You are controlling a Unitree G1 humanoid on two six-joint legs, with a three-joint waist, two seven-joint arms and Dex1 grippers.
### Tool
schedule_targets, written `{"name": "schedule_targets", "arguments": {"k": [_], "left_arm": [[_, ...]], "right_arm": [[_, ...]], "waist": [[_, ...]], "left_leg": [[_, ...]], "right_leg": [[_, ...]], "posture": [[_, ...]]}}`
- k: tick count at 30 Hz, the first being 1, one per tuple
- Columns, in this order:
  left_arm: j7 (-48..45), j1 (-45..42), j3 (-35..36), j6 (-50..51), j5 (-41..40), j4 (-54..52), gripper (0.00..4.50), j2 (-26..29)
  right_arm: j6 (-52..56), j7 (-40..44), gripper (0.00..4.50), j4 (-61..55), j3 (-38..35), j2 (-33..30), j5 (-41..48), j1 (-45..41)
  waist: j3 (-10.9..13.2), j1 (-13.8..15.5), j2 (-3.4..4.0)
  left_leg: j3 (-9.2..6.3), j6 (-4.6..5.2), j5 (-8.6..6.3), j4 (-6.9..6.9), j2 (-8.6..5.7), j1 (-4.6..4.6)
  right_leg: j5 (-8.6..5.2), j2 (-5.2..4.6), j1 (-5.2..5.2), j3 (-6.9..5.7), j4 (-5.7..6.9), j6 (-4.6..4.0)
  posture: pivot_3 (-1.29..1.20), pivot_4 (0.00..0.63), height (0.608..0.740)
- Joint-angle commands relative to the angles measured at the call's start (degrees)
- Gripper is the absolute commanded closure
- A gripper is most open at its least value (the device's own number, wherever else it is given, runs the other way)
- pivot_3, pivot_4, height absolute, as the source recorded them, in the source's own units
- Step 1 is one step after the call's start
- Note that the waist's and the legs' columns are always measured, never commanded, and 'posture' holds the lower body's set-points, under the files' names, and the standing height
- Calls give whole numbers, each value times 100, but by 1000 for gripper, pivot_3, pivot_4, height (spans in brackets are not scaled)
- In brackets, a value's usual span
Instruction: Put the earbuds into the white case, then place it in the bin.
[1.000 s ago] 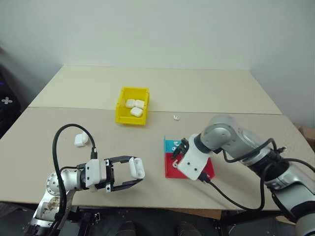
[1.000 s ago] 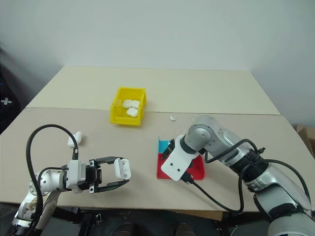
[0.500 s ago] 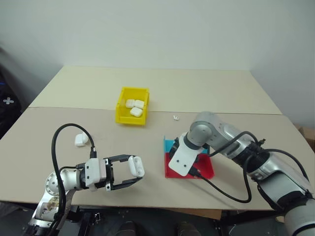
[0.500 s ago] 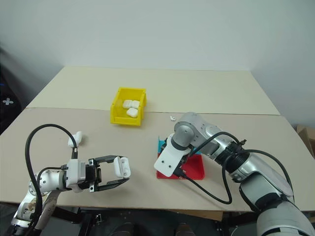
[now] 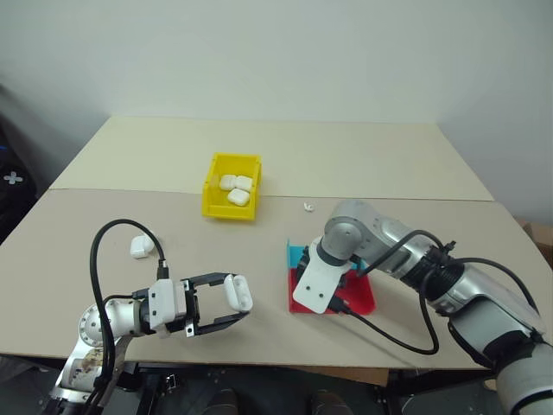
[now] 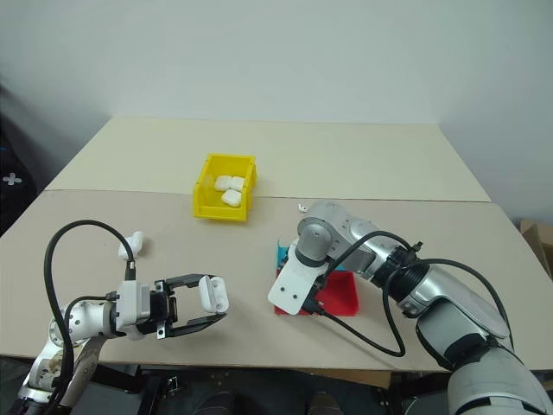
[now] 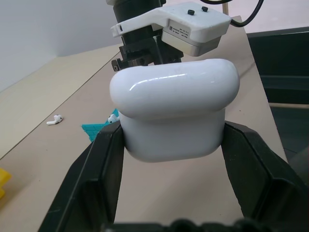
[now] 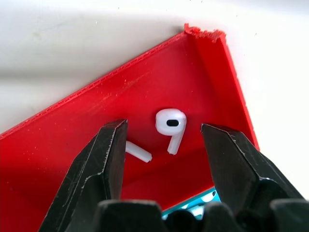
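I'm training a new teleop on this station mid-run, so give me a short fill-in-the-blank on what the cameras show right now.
1. The left gripper is shut on a white ____.
2. The right gripper hangs open over an earbud in the ____ tray.
3. The yellow bin already holds ____ white cases.
4. One loose earbud lies on the ____.

Answers: case; red; three; table

Left hand [image 5: 232,304]: near left, arm low, pointing level to the right, fingers [image 7: 251,164] clamped on the white case [image 7: 175,108]
Right hand [image 8: 163,145]: right of centre, arm reaching in from the near right, wrist bent steeply downward, fingers [image 8: 104,154] spread apart, nothing gripped
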Motion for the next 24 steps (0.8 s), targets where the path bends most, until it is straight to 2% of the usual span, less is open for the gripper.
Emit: {"name": "schedule_targets", "arguments": {"k": [1,6,8,11,24], "left_arm": [[38,-48,49,-40,-20,-203,1734,44],[54,-43,35,-64,7,-202,1734,26],[65,-38,38,-63,13,-207,1734,28],[72,-20,52,-66,13,-211,1734,40],[111,-27,51,-88,31,-200,1734,35]], "right_arm": [[63,302,1601,-71,-33,29,29,-166],[108,300,1601,-62,-38,82,69,-163],[64,280,1974,-12,-63,118,-45,-149],[46,227,2804,32,-89,151,-124,-128],[-12,189,2804,150,-109,231,-252,-109]], "waist": [[0,2,0],[0,4,0],[0,-5,0],[0,2,0],[0,3,0]], "left_leg": [[0,0,0,0,0,0],[0,0,0,0,0,0],[0,0,0,0,0,0],[0,0,0,0,0,0],[0,0,0,0,0,0]], "right_leg": [[0,0,0,0,0,0],[0,0,0,0,0,0],[0,0,0,0,0,0],[0,0,0,0,1,0],[0,0,0,0,0,-1]], "posture": [[0,150,740],[0,150,740],[0,150,740],[0,150,740],[0,150,740]]}}
